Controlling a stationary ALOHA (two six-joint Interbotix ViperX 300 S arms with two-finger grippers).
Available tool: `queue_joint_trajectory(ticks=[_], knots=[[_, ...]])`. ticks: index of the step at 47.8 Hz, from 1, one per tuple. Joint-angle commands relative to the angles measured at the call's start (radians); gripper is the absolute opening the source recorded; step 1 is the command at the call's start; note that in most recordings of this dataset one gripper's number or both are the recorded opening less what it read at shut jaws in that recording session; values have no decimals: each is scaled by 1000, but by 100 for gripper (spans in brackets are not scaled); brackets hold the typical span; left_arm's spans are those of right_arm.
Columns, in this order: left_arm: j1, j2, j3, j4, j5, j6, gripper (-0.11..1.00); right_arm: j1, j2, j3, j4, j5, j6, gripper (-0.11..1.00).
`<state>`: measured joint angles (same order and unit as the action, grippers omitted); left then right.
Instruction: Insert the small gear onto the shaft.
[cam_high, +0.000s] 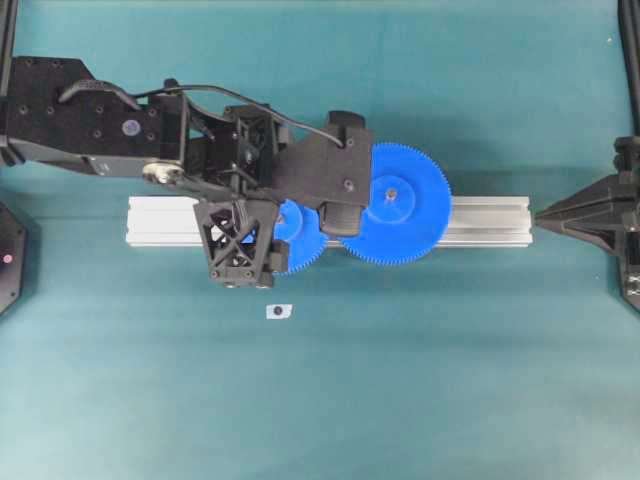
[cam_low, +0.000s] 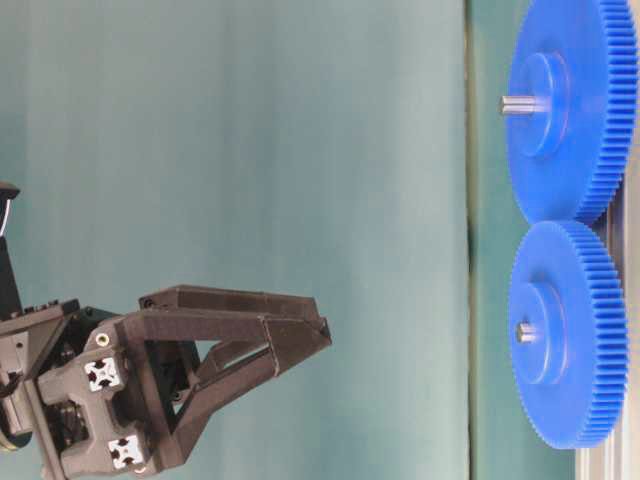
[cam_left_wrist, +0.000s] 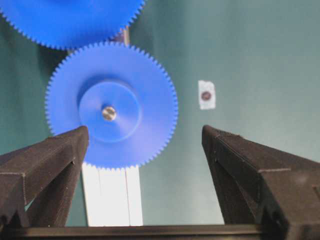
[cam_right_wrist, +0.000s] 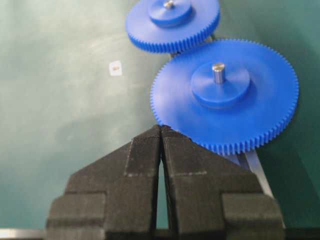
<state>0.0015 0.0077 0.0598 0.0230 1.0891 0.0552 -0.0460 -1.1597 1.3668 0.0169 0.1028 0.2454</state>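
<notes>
On the silver grooved aluminium bar in the middle of the bench, the small gear lies flat with its raised hub up and a metal pin end showing at its centre hole. Its teeth meet those of the larger blue gear, which sits beside it on the same bar and carries a short metal pin at its own hub.

The left gripper hangs above the small gear with its jaws spread wide and nothing between them. In the left wrist view the gear sits toward the left finger, its lower rim partly hidden by that fingertip, and no finger touches it. From overhead, the gripper covers much of the small gear.

The shaft, a metal pin, stands on the bar in the small gear's centre hole, below the left gripper in the overhead view.

The right gripper is drawn back at the right edge of the bench, near the bar's end, with its jaws pressed together and holding nothing.
</notes>
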Motion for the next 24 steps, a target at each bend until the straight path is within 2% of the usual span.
queue_joint_trajectory(ticks=[1, 10, 24], knots=[[-5, -11, -9, -2, -3, 0, 87, -2, 5, -11, -2, -9, 12, 7], [-12, 3, -11, 0, -2, -6, 87, -2, 6, -11, -2, -15, 12, 7], [-25, 6, -9, 0, -3, -61, 87, -3, 5, 0, 0, -15, 12, 7]])
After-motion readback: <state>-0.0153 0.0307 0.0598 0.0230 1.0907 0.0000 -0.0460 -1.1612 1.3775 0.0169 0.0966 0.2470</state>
